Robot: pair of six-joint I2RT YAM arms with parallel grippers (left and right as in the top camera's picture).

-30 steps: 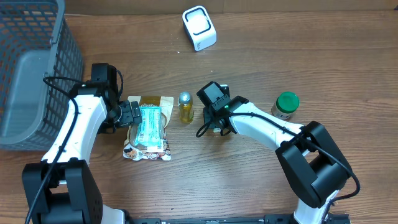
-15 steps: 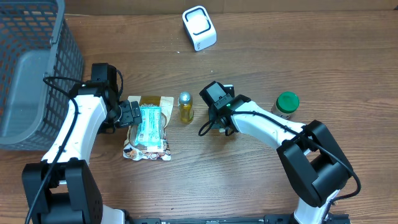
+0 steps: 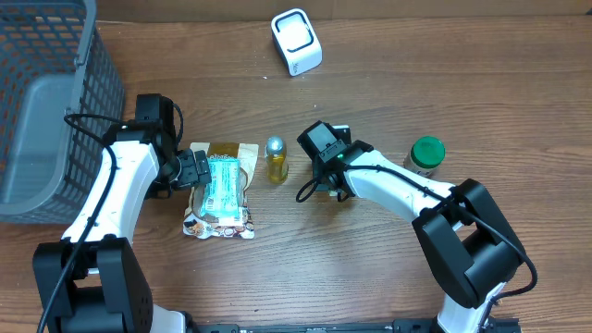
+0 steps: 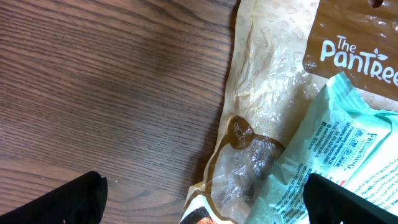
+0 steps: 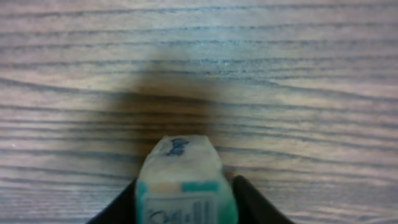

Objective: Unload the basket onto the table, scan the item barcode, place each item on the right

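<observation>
While you held both arms low over it, the wooden table (image 3: 481, 74) carried everything, and the grey mesh basket (image 3: 92, 83) filled its far left corner. Your left arm (image 3: 116, 194) reached in beside the basket and your right arm (image 3: 398, 190) came in from the lower right, so the two wrists faced each other across the middle.

Between them the brown pouch (image 3: 222, 208) lay flat on the wood, with the teal packet (image 3: 222, 183) lying on top of it. Your left gripper (image 3: 197, 171) sat at the pouch's left edge with its jaws spread wide and gripping nothing. In the left wrist view one black finger (image 4: 68, 199) stood over bare table and the other stood by the teal packet's corner.

The white scanner (image 3: 296, 42) rested near the far edge, well apart from both grippers. The green-lidded jar (image 3: 426, 155) stood just beside your right arm's forearm. The bottle (image 3: 276, 159), silver-capped and upright, stood between the pouch and your right wrist.

Smallest of all was the small white-and-teal item (image 5: 183, 165). Your right gripper (image 5: 185, 196) had its jaws pressed against both of its sides, grasping it. The item stuck out forward past the fingertips, low over the wood, and its shadow fell on the grain ahead of it. Its printed label faced the wrist camera but was too blurred to read. From overhead the item was hidden under the wrist, and you could not tell whether it touched the table.
</observation>
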